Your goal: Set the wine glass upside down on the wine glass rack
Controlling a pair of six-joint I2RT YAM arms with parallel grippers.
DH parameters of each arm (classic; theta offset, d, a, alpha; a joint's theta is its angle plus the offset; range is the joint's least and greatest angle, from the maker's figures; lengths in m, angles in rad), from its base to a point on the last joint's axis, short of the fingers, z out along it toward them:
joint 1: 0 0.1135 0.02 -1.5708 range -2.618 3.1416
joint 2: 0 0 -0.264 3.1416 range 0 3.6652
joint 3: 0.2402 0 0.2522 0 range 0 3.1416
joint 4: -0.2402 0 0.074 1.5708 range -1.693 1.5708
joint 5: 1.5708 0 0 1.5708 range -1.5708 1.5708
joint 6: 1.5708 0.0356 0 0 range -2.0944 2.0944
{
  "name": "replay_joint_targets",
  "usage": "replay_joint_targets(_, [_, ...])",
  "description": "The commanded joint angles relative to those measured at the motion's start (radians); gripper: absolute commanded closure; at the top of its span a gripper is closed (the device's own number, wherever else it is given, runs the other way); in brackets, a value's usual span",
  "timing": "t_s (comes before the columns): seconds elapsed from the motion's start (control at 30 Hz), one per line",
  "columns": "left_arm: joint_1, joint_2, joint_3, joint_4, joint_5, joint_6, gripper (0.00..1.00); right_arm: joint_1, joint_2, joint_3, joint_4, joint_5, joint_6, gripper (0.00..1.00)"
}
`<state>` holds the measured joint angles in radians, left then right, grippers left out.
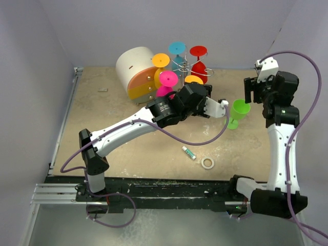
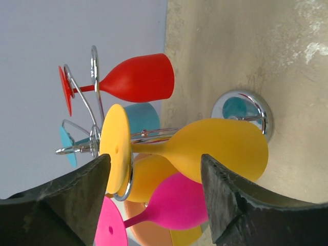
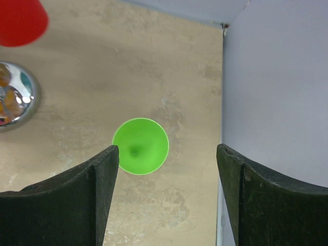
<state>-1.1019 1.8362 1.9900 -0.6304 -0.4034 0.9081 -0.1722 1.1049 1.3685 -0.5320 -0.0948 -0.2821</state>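
Your mottled beige table (image 1: 128, 148) sits between lilac walls (image 1: 154, 25). The green glass (image 1: 239, 110) stands upright (right of the far rack (image 1: 180, 64)). The left gripper (image 1: 224, 104) is spread, as is the right gripper (image 1: 254, 89) above the glass.

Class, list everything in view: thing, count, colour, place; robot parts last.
wine glass rack: one, silver, back of the table.
yellow-orange glasses: two, hung upside down on the rack.
pink glass, blue glass, red glass: one each, hung likewise.
green glass: one, upright on the table, right of the rack.
drawer box: one, white and orange, left of the rack.
tube: one, white and green, table front.
tape roll: one, white, beside the tube.
left gripper: open, facing the rack.
right gripper: open, above the green glass.
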Motion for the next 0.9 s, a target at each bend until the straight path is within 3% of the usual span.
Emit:
replay_joint_targets(0.0, [-0.005, -0.073, 0.04, -0.026, 0.083, -0.069, 0.22, -0.05, 0.059, -0.047, 0.078, 0.016, -0.023, 0.21])
replay_joint_targets(0.33, [-0.003, -0.112, 0.087, -0.111, 0.195, -0.172, 0.0, -0.143, 0.219, -0.085, 0.086, -0.061, -0.039, 0.32])
replay_joint_targets(0.87, [-0.003, -0.133, 0.087, -0.088, 0.156, -0.189, 0.01, -0.146, 0.367, -0.098, 0.062, -0.124, -0.031, 0.53])
